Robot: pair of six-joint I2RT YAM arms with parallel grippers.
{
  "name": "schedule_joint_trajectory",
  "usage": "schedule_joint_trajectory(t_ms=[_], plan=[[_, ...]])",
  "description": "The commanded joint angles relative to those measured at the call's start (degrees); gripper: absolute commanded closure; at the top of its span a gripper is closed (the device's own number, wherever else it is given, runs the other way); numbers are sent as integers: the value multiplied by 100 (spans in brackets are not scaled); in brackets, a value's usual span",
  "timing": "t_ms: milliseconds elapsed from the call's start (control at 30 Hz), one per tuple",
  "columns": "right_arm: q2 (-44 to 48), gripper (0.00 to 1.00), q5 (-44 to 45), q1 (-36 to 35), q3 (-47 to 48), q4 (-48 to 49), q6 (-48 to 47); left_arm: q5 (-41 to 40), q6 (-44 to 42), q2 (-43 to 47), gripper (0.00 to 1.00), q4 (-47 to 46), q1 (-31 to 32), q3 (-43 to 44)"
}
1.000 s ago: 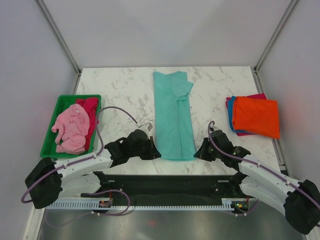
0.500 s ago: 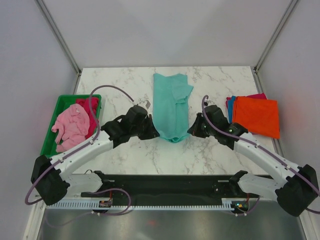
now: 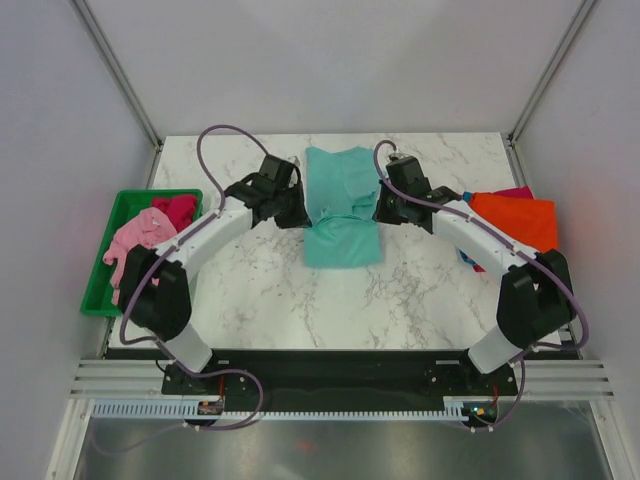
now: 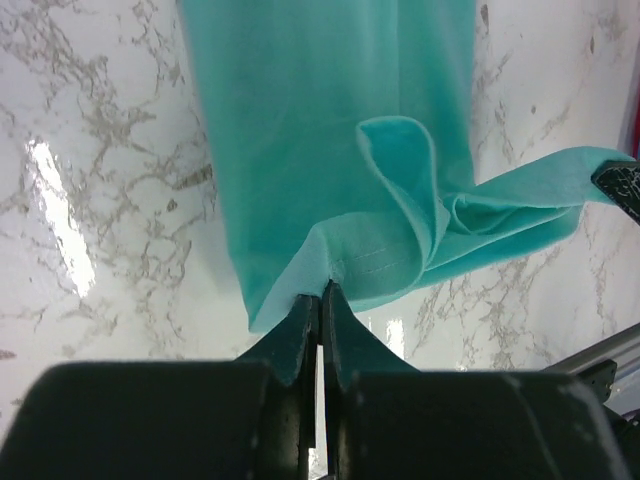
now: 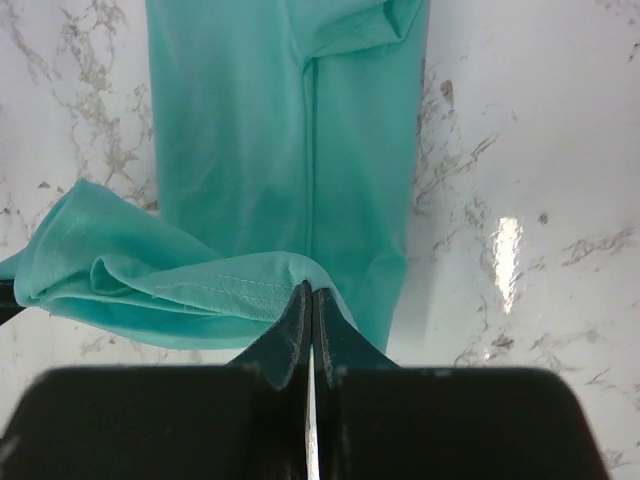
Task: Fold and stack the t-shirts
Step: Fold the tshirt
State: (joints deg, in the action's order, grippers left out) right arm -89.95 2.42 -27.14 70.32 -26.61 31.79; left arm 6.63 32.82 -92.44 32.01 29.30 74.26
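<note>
Hem carried rearward; left end effector (image 4: 320, 292), right end effector (image 5: 308, 292) clamped tight on teal t-shirt (image 3: 340, 243).

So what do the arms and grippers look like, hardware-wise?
Both alike: left arm and right arm have white links with black joint housings, a purple cable looping along each. Left gripper and right gripper: two slim, dark tapered fingers. No markings legible.

You are looking at a white marble-patterned table (image 3: 270, 290) with grey veins running across it beneath and beyond the left gripper's fingers (image 4: 296, 335). Light is glaring off the top left of those fingers and right of the right gripper's fingers (image 5: 290, 338). Plain pale walls (image 3: 330, 60) are standing ahead and to either side — metal struts (image 3: 115, 70) are slanting up the corners.
</note>
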Motion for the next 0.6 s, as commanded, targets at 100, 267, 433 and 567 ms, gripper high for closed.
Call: schedule_joint_trajectory(t_ms=[100,267,433,567], plan=[[-751,100,-224,375,789,130,-384,479,-759,-1038,98,104,-337,1081],[-1349,100,-372,498,1238,173,-463,462,-979,-1845,98,253,-565,1933],[-1779,100,-487,613,1764,235,-516,488,-1163,-2295,98,315,-689,2618],[-2114,100,-593,718,2143,235,-525,716,-1251,-2647,98,359,-794,3076]])
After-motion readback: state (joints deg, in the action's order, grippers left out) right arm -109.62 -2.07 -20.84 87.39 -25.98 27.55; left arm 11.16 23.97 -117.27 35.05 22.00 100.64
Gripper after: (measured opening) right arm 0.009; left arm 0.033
